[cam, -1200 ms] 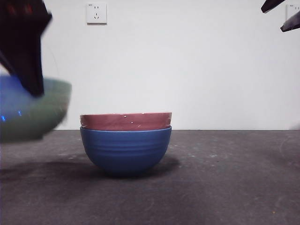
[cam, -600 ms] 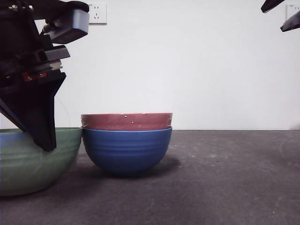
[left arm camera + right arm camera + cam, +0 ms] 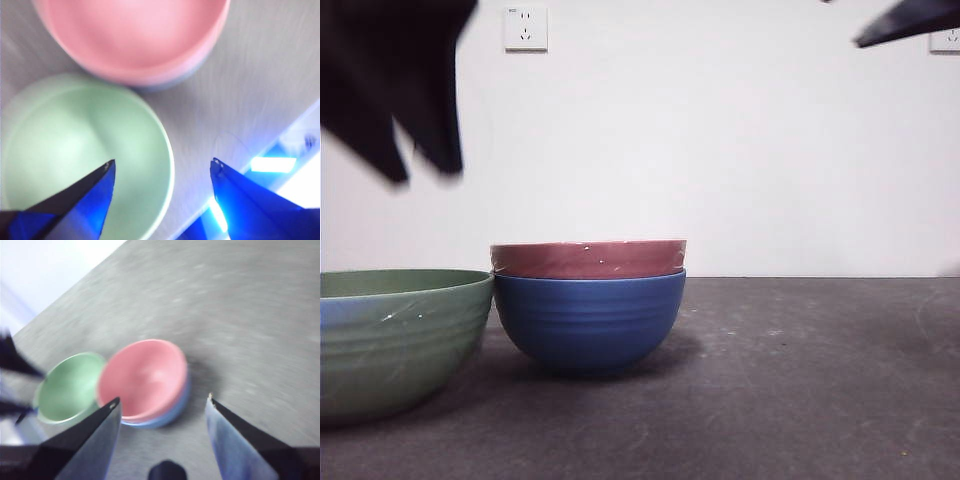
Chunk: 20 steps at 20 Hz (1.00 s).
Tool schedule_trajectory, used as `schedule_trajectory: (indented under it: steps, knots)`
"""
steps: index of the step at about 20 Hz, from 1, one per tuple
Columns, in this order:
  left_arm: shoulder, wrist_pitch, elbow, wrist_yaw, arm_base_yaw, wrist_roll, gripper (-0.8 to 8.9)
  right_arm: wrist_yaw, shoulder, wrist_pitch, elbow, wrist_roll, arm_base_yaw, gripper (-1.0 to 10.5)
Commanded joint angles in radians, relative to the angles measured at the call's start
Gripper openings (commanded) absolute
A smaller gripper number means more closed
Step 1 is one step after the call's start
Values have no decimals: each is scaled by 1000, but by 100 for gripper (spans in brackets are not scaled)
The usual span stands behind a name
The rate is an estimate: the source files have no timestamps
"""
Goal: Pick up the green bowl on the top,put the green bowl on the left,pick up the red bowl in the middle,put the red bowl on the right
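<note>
Now the round pale-green glossy bowl, faintly ribbed outside, sits on the dark grey matte table at the left, just beside the stack. The dull pinkish-red glossy bowl nests in the round blue ribbed bowl. Above the green bowl hangs the left gripper, jaws spread and empty. High over the table, the right gripper is likewise parted, holding nothing. A white wall socket sits behind.

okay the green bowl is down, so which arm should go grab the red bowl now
Probably the right. The right gripper is open and aimed at the red bowl nested in the blue bowl. The left gripper hangs open above the green bowl.
</note>
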Motion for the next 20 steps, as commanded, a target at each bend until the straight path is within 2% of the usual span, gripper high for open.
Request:
schedule_trajectory:
  steps: [1,4,7,10,13,16,18,20]
  knots:
    - [-58,-14,48,-31,30,27,319,5,83,2,62,-37,78,280]
    - [-147,-24,87,-29,129,63,319,25,212,-32,170,-68,182,270]
    - [-240,-45,87,-27,296,105,319,148,353,-141,307,-150,298,244]
    - [-302,-89,87,-17,473,142,318,252,473,-220,413,-192,401,244]
    - [-336,-105,87,71,620,169,314,319,583,-245,468,-219,502,244]
    - [-340,-113,87,143,664,171,314,333,668,-243,471,-251,577,244]
    - [-340,-121,87,156,663,171,314,374,722,-233,471,-271,612,243]
    - [-340,-123,87,158,663,171,314,372,769,-212,471,-272,621,243]
